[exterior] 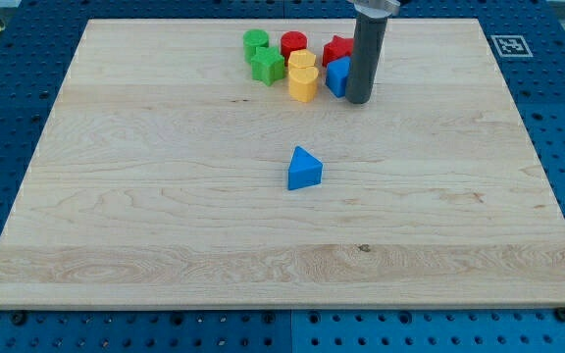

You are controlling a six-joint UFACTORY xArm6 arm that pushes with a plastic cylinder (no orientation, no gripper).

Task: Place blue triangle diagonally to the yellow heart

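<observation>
The blue triangle (pixel 304 169) lies alone near the middle of the wooden board (pixel 165 196). The yellow heart (pixel 303 84) stands in a cluster of blocks at the view's top, straight above the triangle and well apart from it. My tip (pixel 359 99) is the lower end of the dark rod. It rests on the board just right of another blue block (pixel 337 76), to the right of the yellow heart and above and right of the blue triangle.
The cluster at the top also holds a green round block (pixel 255 42), a green block (pixel 268 67), a red round block (pixel 293 44), a yellow block (pixel 301 62) behind the heart and a red block (pixel 337 49). A marker tag (pixel 509 45) sits off the board's top right corner.
</observation>
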